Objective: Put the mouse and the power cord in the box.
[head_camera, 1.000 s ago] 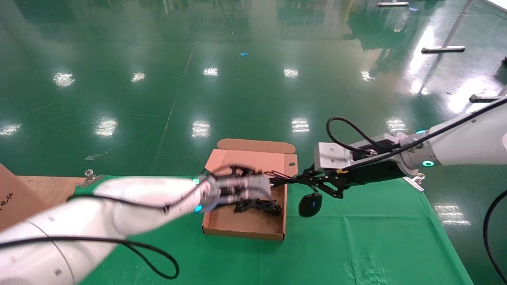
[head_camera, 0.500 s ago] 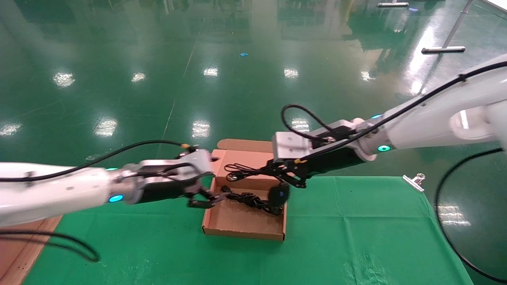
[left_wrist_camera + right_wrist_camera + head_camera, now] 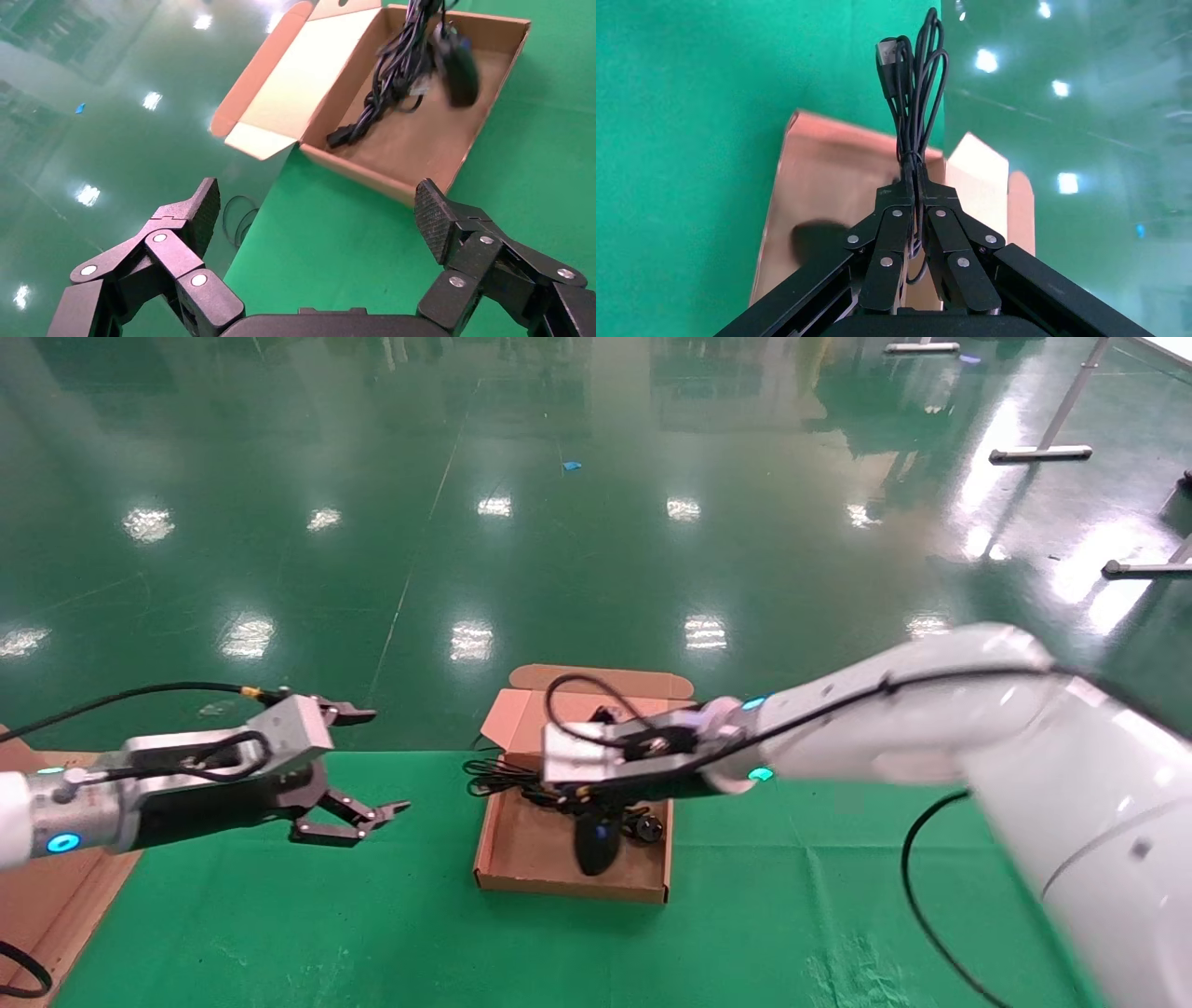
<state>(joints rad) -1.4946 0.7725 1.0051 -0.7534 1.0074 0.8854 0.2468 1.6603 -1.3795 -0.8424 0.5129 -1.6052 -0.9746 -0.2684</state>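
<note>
Mouse (image 3: pixel 594 841): light, dangling over box (image 3: pixel 521 859); I keep right end effector (image 3: pixel 914 184) clamped on its limp cable; left end effector (image 3: pixel 314 217) spread.

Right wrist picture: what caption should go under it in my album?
Right gripper pinches the mouse's thin bundled cable above the open cardboard box.

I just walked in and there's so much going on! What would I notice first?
First, the right gripper, pinching the mouse's thin cable so the mouse dangles over the open cardboard box on the green cloth. The power cord already lies inside that box. The left gripper hangs wide open and empty off to the box's left.
</note>
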